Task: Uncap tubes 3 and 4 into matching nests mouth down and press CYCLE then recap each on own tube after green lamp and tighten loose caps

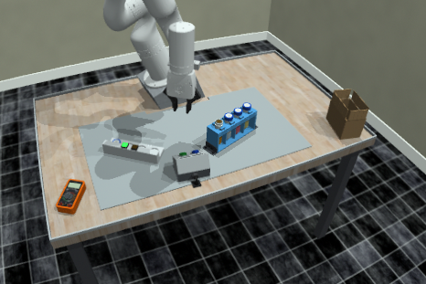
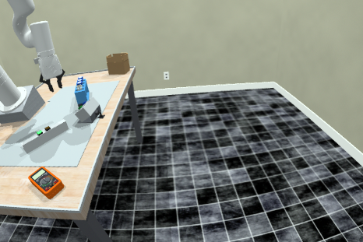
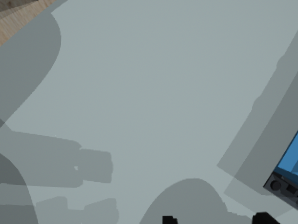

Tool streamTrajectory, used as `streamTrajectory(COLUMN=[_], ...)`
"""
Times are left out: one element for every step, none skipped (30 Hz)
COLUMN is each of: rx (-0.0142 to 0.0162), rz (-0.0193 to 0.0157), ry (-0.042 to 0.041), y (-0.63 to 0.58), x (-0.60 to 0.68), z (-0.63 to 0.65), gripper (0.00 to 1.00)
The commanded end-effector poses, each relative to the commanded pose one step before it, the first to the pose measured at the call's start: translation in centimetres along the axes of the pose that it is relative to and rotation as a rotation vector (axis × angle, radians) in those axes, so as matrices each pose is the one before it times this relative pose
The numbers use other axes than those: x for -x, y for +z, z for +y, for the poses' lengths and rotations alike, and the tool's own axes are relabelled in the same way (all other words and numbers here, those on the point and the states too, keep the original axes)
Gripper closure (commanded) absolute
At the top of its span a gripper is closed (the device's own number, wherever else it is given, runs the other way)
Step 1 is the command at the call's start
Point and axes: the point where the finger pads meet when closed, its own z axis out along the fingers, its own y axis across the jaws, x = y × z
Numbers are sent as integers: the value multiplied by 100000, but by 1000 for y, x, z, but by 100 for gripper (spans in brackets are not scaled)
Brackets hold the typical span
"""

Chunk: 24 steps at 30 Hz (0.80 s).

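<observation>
My gripper point(image 1: 182, 110) point(image 2: 56, 89) point(image 3: 216, 219) is partly open and empty, in the air between the cap tray point(image 1: 130, 152) point(image 2: 47, 138) and the blue decapping station point(image 1: 213, 134) point(image 2: 82, 95) point(image 3: 290, 162). Tube 4 point(image 1: 218, 123) stands uncapped at the station's near left end in the top view. Blue-and-white caps sit on tube 3 point(image 1: 228, 117), tube 2 point(image 1: 238, 111) and tube 1 point(image 1: 247, 106). A small blue-edged ring point(image 1: 116, 141), apparently a cap, sits at the tray's left end. The green lamp point(image 1: 124, 145) point(image 2: 40, 132) is lit; the amber lamp point(image 1: 134, 147) point(image 2: 47, 128) is dark.
The grey key housing point(image 1: 192, 165) point(image 2: 90, 112), with its green key point(image 1: 183, 153) and blue key point(image 1: 196, 152), stands between tray and station near the front. An orange multimeter point(image 1: 71, 196) point(image 2: 46, 182) lies at the left front. A cardboard box point(image 1: 346, 117) point(image 2: 118, 64) stands on the right.
</observation>
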Motion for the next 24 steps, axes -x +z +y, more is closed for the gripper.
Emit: streamTrajectory(rx=[218,0,-2,-2,-2,0,-2,-3,1,-3,0,0,-2,-3,-3,0,-3,-3,-3,0,-3,-3,0,-3], rz=[281,0,-1,-1,-2,1,-2,1,-2,1,0,0,-3,1,-1,0,-1,-1,-1,0,-1,-1,0,-1], ry=[-188,0,0,0,0,0,0,0,0,0,0,0,0,0,0,0,0,0,0,0,0,0,0,0], y=[-124,-1,1,1,1,-1,1,-6,6,-6,0,0,6,-5,1,0,1,1,1,-1,1,1,-1,1], x=[1243,0,287,287,287,1,287,290,-2,290,0,0,285,290,287,0,287,287,287,0,287,287,0,287], z=[-2947,0,-784,-784,-784,0,-784,-784,0,-784,0,0,-783,-784,-784,0,-784,-784,-784,0,-784,-784,0,-784], gripper=[54,54,54,54,54,54,54,54,54,54,54,54,54,54,54,54,54,54,54,54,54,54,54,54])
